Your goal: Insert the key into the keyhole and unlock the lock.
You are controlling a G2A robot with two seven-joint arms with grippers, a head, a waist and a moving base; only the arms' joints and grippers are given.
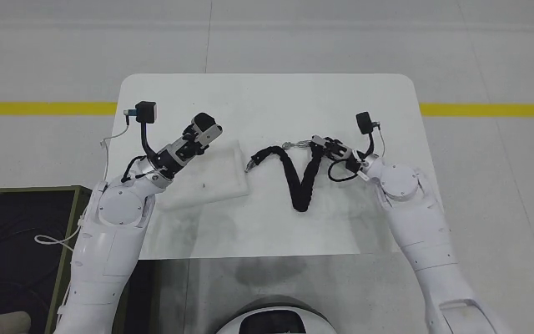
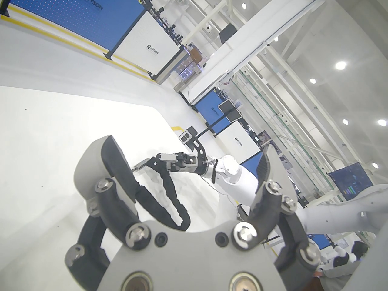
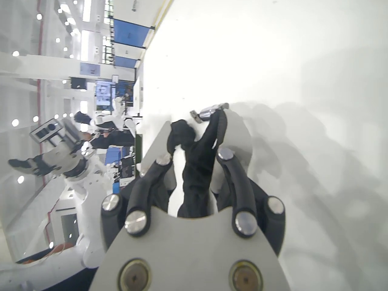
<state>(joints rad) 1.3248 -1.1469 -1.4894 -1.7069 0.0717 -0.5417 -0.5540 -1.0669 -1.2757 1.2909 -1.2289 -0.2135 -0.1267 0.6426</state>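
A black fabric-sleeved cable lock [image 1: 299, 188] lies bent in a zigzag on the white table [image 1: 275, 100]. One metal end [image 1: 250, 165] rests by a white pad. My right gripper [image 1: 319, 144] is opening around the cable near its other metal end [image 1: 296, 144]. In the right wrist view the sleeve [image 3: 197, 168] runs between the fingers, and the metal tip [image 3: 209, 112] sticks out just past them. My left gripper [image 1: 209, 129] hangs open over the pad's far edge, with nothing between its fingers [image 2: 113, 155]. From there the cable [image 2: 172, 189] and right gripper [image 2: 163, 160] show farther off. I cannot make out a separate key.
A white pad [image 1: 204, 179] lies on the table's left half, under the left arm. The table's rear edge [image 1: 267, 75] and front edge [image 1: 267, 256] bound the work area. A yellow floor line [image 1: 50, 108] runs behind it.
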